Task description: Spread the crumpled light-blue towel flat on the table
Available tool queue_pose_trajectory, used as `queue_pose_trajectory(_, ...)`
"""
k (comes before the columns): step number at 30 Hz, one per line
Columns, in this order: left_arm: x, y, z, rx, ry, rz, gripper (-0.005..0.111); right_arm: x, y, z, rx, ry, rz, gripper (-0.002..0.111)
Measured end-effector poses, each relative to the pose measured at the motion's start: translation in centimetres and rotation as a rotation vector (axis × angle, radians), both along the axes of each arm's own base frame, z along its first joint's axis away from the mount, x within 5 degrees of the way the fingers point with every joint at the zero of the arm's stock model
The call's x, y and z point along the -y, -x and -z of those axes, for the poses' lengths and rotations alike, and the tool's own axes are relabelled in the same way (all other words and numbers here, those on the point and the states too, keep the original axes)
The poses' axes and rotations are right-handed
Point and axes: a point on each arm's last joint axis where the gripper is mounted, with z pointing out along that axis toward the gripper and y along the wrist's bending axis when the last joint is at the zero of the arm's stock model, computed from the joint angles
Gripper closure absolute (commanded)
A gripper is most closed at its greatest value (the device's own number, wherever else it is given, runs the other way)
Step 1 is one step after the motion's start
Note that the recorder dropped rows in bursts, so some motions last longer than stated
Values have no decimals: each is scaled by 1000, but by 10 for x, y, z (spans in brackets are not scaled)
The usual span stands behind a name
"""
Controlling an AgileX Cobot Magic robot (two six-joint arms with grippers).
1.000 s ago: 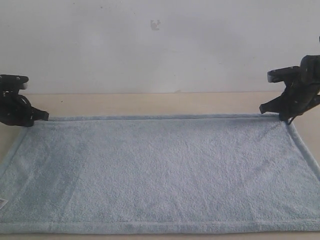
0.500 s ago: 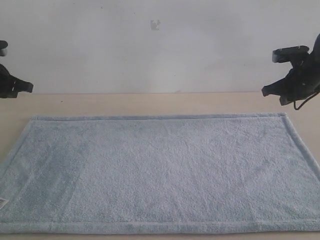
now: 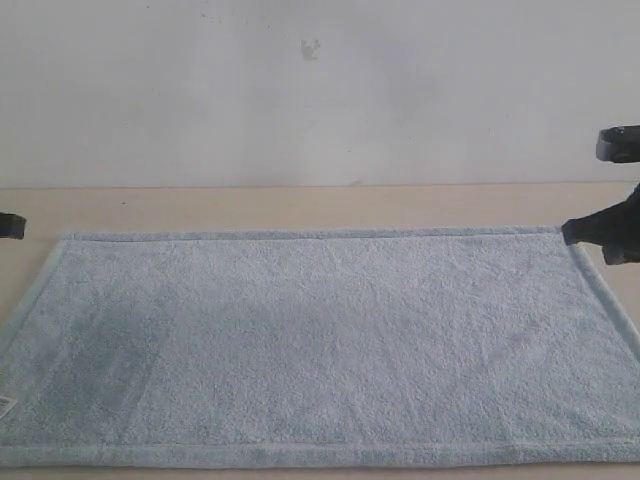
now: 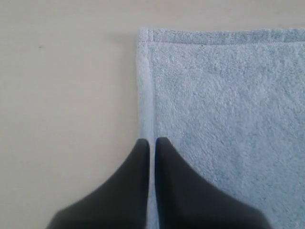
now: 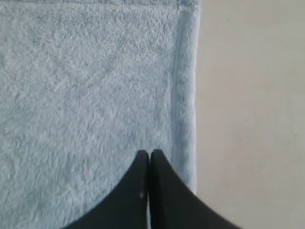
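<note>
The light-blue towel [image 3: 320, 340] lies flat and smooth on the beige table [image 3: 300, 205], its hemmed border straight along every visible side. A small white tag [image 3: 4, 403] shows at its near left corner. My left gripper [image 3: 10, 225] pokes in only as a dark tip at the left edge, off the towel's far left corner. In the left wrist view that gripper [image 4: 151, 140] hangs above the towel's hem [image 4: 145, 95], shut on nothing. My right gripper [image 3: 600, 232] hovers by the far right corner. The right wrist view shows it [image 5: 150, 152] shut and empty above the towel [image 5: 86, 86].
A plain white wall [image 3: 320, 90] stands behind the table. Bare table [image 4: 66, 95] runs beside the towel's left side, and more of it [image 5: 252, 119] beside the right side. The towel's near hem reaches almost to the bottom of the exterior view.
Both grippers have left the towel's far corners, lifted, and drawn outward toward the edges of the view. The towel stays flat and has not moved.
</note>
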Motion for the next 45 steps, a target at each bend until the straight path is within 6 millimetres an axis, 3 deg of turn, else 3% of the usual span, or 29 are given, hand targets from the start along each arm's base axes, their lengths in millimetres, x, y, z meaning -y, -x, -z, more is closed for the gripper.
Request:
queue_pose_trajectory(8, 12, 55, 8, -17, 94, -74, 103, -11, 62, 8, -54, -140, 111, 108)
queue_pose_trajectory(14, 28, 68, 13, -50, 124, -39, 103, -15, 88, 8, -45, -165, 124, 108)
queue_pose_trajectory(21, 34, 83, 31, -128, 140, -33, 103, -16, 95, 12, -49, -166, 131, 108)
queue_pose_trajectory(28, 32, 83, 41, -135, 143, -67, 103, -14, 99, 34, -128, -138, 138, 108)
queue_pose_trajectory(34, 32, 82, 43, -129, 145, -77, 103, -10, 101, 41, -156, -111, 168, 108)
queue_pose_trajectory(41, 31, 82, 42, -125, 156, -93, 103, -9, 100, 70, -259, -104, 187, 108)
queue_pose_trajectory(45, 31, 81, 42, -117, 154, -96, 103, -9, 99, 77, -272, -99, 187, 108)
